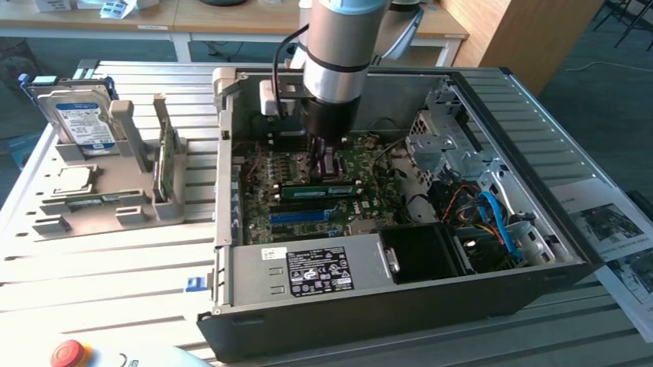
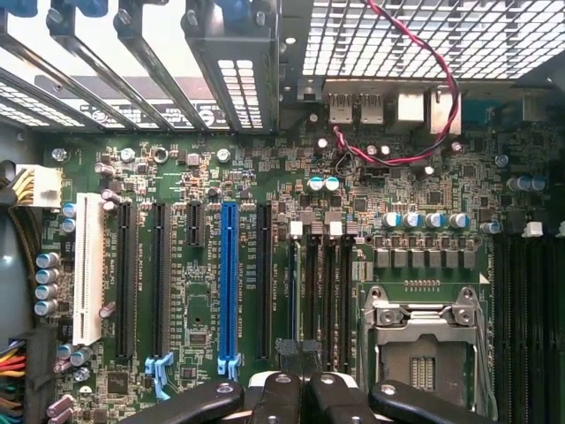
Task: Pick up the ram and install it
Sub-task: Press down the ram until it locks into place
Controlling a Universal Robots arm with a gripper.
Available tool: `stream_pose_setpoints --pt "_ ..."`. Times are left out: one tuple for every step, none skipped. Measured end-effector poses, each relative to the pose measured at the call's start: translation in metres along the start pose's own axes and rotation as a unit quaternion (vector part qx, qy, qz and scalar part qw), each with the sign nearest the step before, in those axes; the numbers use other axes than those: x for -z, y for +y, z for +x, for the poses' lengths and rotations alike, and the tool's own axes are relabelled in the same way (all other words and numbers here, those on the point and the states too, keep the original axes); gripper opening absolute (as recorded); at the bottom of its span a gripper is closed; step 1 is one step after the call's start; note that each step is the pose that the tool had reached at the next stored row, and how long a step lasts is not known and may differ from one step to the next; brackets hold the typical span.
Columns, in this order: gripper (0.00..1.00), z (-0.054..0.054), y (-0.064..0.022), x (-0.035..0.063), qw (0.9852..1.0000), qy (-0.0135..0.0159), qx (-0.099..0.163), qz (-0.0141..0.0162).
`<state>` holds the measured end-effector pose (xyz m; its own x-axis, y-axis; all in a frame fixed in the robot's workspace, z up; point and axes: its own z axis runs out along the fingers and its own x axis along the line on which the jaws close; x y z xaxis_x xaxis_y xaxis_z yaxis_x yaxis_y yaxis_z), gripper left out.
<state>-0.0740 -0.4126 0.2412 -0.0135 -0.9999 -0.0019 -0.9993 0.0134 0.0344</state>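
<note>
The hand (image 1: 329,162) hung closed and empty inside the open computer case (image 1: 571,252), over the motherboard (image 1: 306,218). The ram (image 1: 320,189), a green stick, sat on the motherboard just at the hand's 6 o'clock in the exterior view.

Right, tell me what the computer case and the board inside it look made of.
Computer case: looks like sheet metal, dull grey outside, bare silvery inside, with punched vent holes. Board: green, matte, probably fibreglass laminate, with fine traces and soldered parts.
</note>
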Motion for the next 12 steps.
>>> stream_pose_setpoints --pt "0.11 0.0000 0.0000 -0.0010 1.0000 0.0001 0.000 0.0000" --pt "0.11 0.0000 -0.0001 -0.0022 1.0000 0.0001 0.000 0.0000" --pt "0.11 0.0000 -0.0001 -0.0034 1.0000 0.0000 0.000 0.0000" --pt "0.11 0.0000 -0.0001 -0.0044 1.0000 0.0000 0.000 0.0000" --pt "0.11 0.0000 -0.0001 -0.0052 1.0000 0.0000 0.000 0.0000" --pt "0.11 0.0000 0.0000 -0.0055 1.0000 0.0001 0.000 -0.0001" --pt "0.11 0.0000 0.0000 -0.0055 1.0000 0.0001 0.000 -0.0001" --pt "0.11 0.0001 0.0000 -0.0055 1.0000 0.0002 0.000 -0.0001" --pt "0.11 0.0000 0.0000 -0.0056 1.0000 0.0002 0.000 -0.0001" --pt "0.11 0.0000 0.0000 -0.0061 1.0000 -0.0001 0.000 0.0001" --pt "0.11 0.0000 0.0000 -0.0068 1.0000 -0.0001 0.000 0.0001" --pt "0.11 0.0000 0.0000 -0.0074 1.0000 0.0000 0.000 0.0000"
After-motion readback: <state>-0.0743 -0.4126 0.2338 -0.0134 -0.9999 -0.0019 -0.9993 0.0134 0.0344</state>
